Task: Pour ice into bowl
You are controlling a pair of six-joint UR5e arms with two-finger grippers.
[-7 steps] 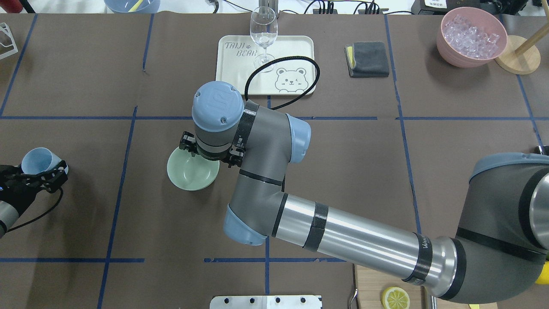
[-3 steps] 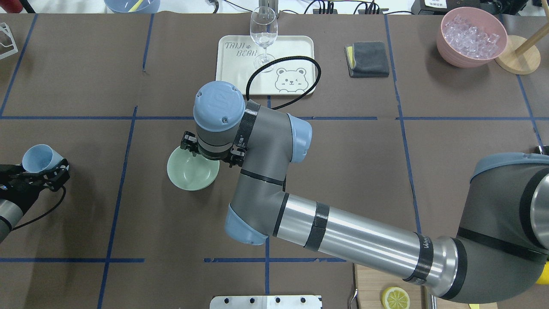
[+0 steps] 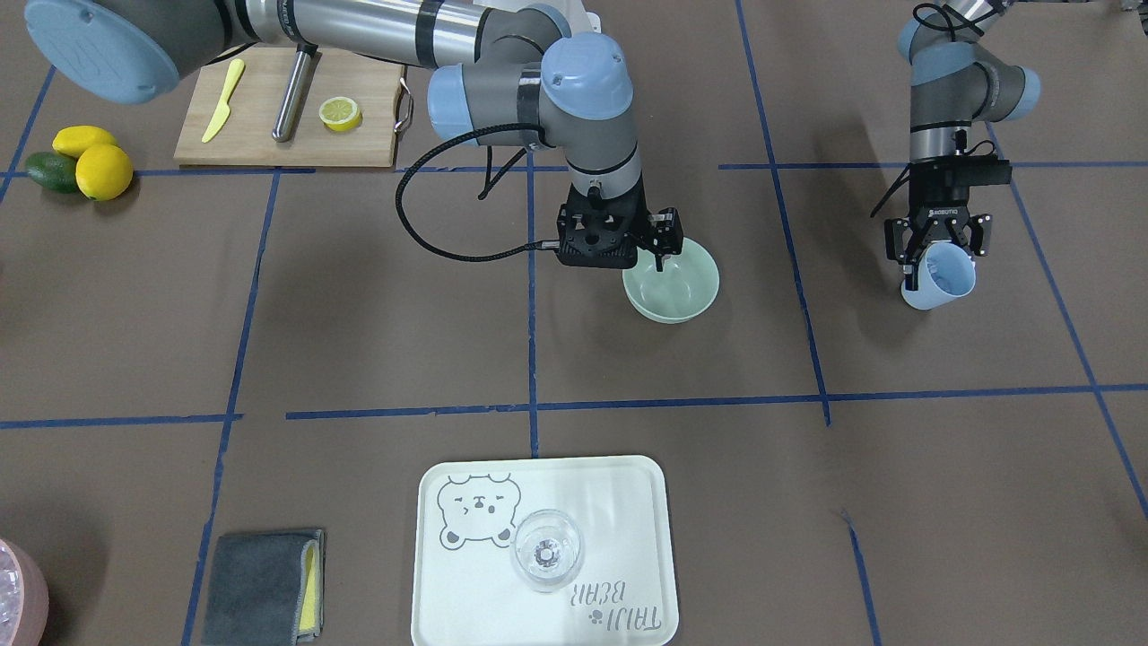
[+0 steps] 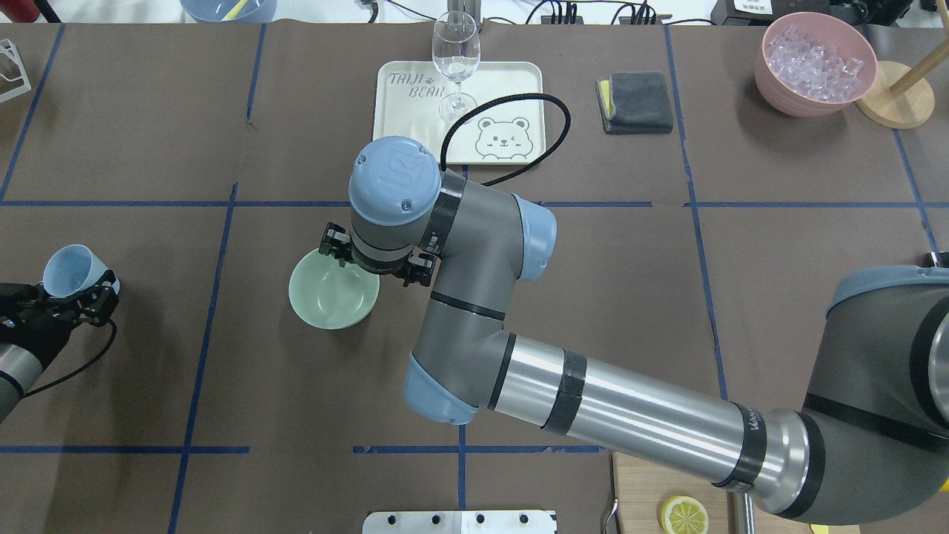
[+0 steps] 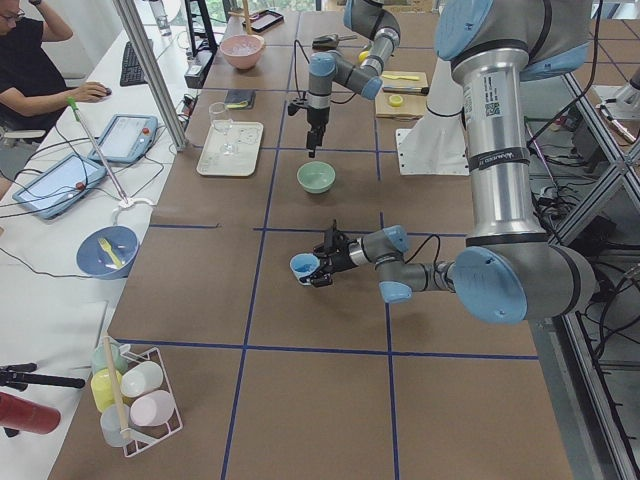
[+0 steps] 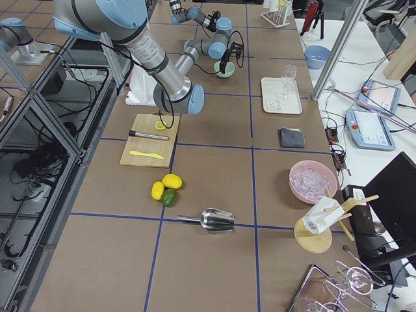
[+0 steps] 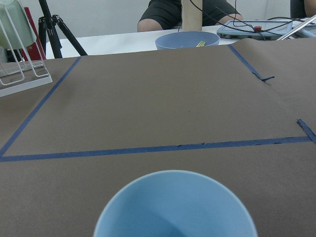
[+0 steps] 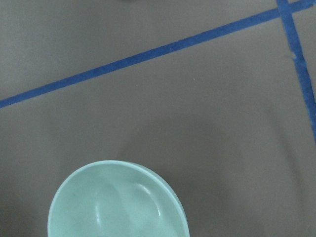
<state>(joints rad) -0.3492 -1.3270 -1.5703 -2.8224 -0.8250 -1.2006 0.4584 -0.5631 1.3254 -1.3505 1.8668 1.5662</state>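
- Bowl [image 3: 686,287]: it stands on the table near the centre. Its inside is bare and glossy in the front, overhead and right wrist views, with no ice in it.
- Ice [image 4: 815,63]: the only cubes in view lie heaped in the pink tub [image 4: 778,100] at the far corner on the robot's right, well apart from the bowl.
- Cup [image 3: 946,283]: the left gripper [image 3: 937,260] is just closing its still open jaws around the cup, which stands upright on the table, far to the left of the bowl. The left wrist view shows no cubes in the upper part of the cup. The cup's floor is cut off at the frame edge, so the contents cannot be confirmed.
- Right gripper [image 3: 655,253]: it points down over the bowl's rim on the robot's side. The left side view shows it clear above the bowl, so it appears to hold nothing. Its jaws are wide open.
- Scoop [image 6: 214,221]: it lies on the table near the tub, with neither gripper on it.
- Status: the bowl is in place and ready to receive ice. The pour is not done.
- Steps left, as a judgement:
  - confirm or load ice in the cup;
  - bring the cup over the bowl;
  - tip it until the cubes fall in.
- Clearance: the right arm hangs over the bowl and probably needs to move off before the cup approaches.
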